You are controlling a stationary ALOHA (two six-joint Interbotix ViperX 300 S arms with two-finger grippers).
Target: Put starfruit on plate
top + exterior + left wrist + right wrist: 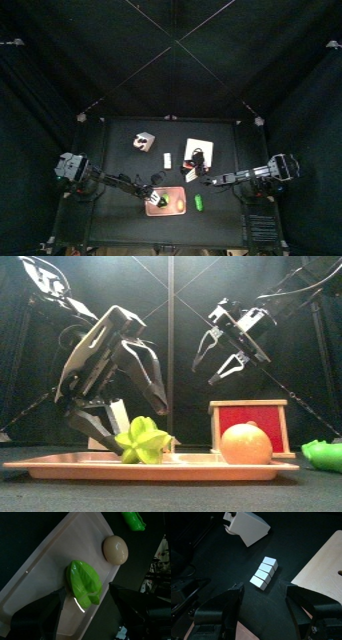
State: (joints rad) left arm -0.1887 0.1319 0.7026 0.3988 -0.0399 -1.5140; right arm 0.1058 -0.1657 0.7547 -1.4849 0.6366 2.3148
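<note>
Left gripper (87,609) open, black jaws spread either side of the small yellowish-green ribbed starfruit (84,583), not clamping it as far as the left wrist view shows; gap visible on both sides. Starfruit already lying on the flat salmon-pink rectangular plate with rounded corners (47,567), centre of that frame; in the front view sitting on the plate at lower centre-left, directly below the left gripper's jaw tips. On the same plate, a pale orange-cream rounded egg-like fruit (246,443), lower centre-right of the front view, apart from the starfruit. Brighter green oblong item (133,519) off the plate on the black table, top right of the left wrist frame; at the lower right edge in the front view. Right gripper (261,592) also open, empty, hanging over bare table above a white segmented block strip (264,572); white boxy object (250,527) upper centre of that frame, pale cream square board (323,567) at right edge. Red-fronted wooden box (254,423) behind the plate in the front view. Judged progress: placement essentially done, fruit resting on plate and released; remaining only lifting the left arm clear without nudging the fruit. Right arm idle at right of centre in the top view.
</note>
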